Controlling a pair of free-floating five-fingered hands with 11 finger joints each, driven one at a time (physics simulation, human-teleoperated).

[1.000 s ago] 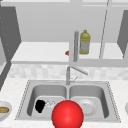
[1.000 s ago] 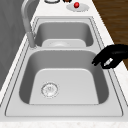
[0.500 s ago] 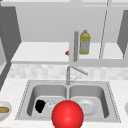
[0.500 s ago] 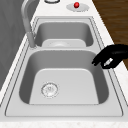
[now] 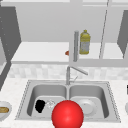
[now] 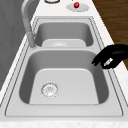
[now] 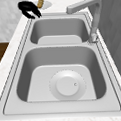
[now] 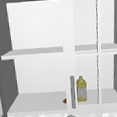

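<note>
My left hand (image 5: 40, 105) hangs over the front part of the sink's left basin (image 5: 35, 95), beside its drain (image 5: 50, 103). In the left side view the left hand (image 6: 112, 58) sits above the basin's front rim (image 6: 113, 75), fingers curled downward with nothing in them. The right side view has the left hand (image 7: 29, 8) at the far basin's front corner, near a bowl holding a brown item (image 7: 41, 3). A black sliver at the right edge may be my right hand (image 5: 127, 89). A big red ball (image 5: 67, 115) covers the sink's front rim.
A white plate (image 5: 86, 106) lies in the right basin. The faucet (image 5: 68, 75) stands behind the divider, spout angled right. A bowl (image 5: 3, 110) sits on the left counter, and a small red thing on a plate (image 6: 76, 5) on the right counter. A yellow bottle (image 8: 81, 89) stands on the cabinet shelf.
</note>
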